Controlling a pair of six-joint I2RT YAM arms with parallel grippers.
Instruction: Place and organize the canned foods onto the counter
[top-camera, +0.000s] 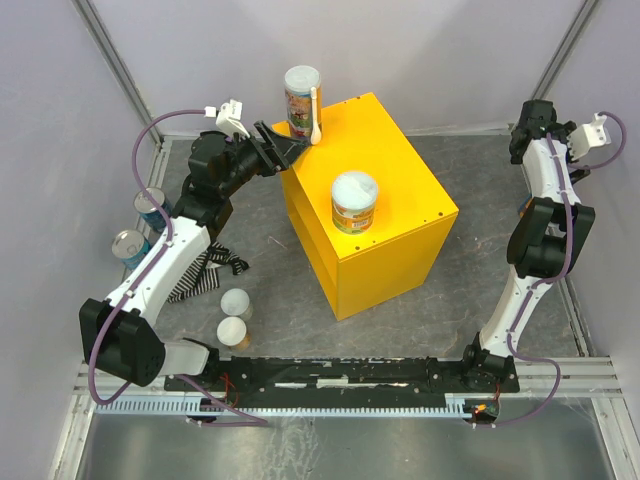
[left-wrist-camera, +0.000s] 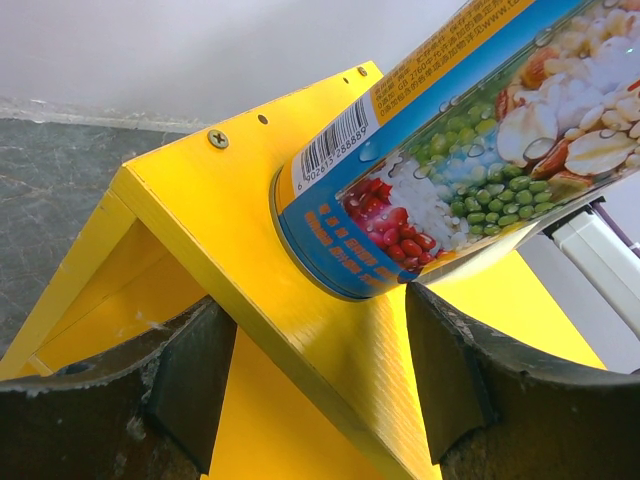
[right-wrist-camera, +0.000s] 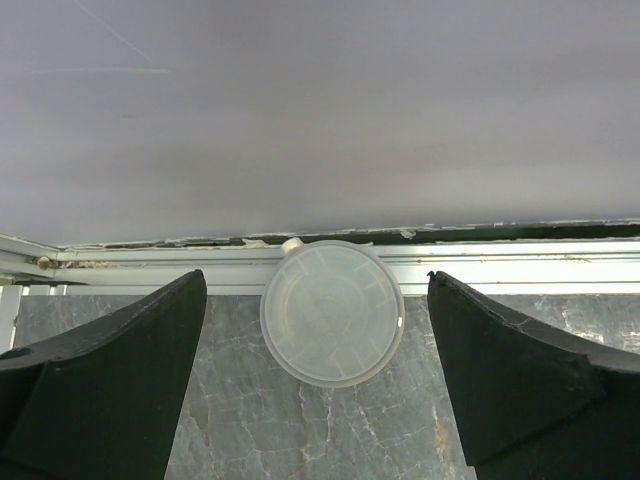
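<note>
The counter (top-camera: 390, 170) is a big yellow box in the middle of the table. A tall colourful can (top-camera: 302, 98) stands on its far left corner with a white spoon strapped to its side. A shorter pale-lidded can (top-camera: 354, 201) stands mid-top. My left gripper (top-camera: 288, 150) is open at that corner. In the left wrist view the tall can (left-wrist-camera: 450, 160) rests on the counter (left-wrist-camera: 250, 220) just past the left gripper (left-wrist-camera: 310, 320), whose jaws hold nothing. My right gripper (right-wrist-camera: 316, 280) is open above a can with a translucent lid (right-wrist-camera: 332, 312); this gripper (top-camera: 528, 112) hangs at the far right.
Two blue-labelled tins (top-camera: 150, 205) (top-camera: 130, 245) stand left of the left arm. Two white-lidded tubs (top-camera: 236, 303) (top-camera: 232, 332) sit near the front beside a striped cloth (top-camera: 205, 272). A metal rail (right-wrist-camera: 500, 262) and the wall run just behind the right-hand can.
</note>
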